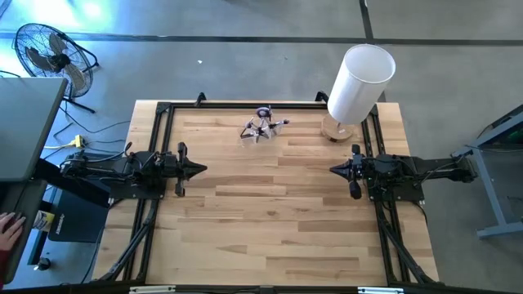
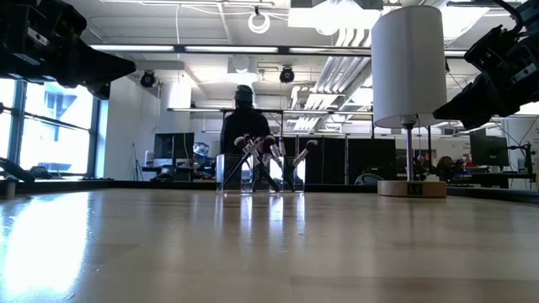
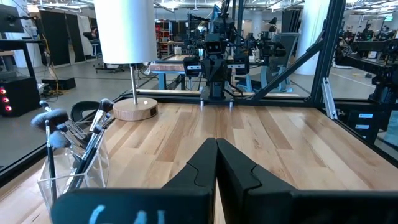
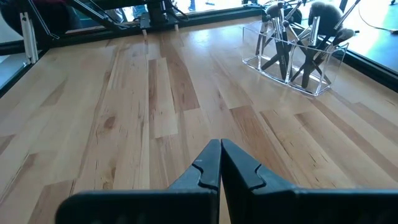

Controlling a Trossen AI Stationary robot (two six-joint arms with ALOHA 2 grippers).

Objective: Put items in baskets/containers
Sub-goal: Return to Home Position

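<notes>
Several slim makeup brushes stand bristles-up inside a small clear plastic holder near the table's far edge, leaning against its walls. The low view shows the brushes in the holder; the left wrist view shows them too. My left gripper hovers at the table's left side, shut and empty. My right gripper hovers at the right side, shut and empty. Both are well away from the holder.
A tall white cylinder on a round wooden base stands at the table's far right corner. A black frame runs along the table's edges. The bare wooden tabletop lies between the arms. A person's hand shows off the table's left.
</notes>
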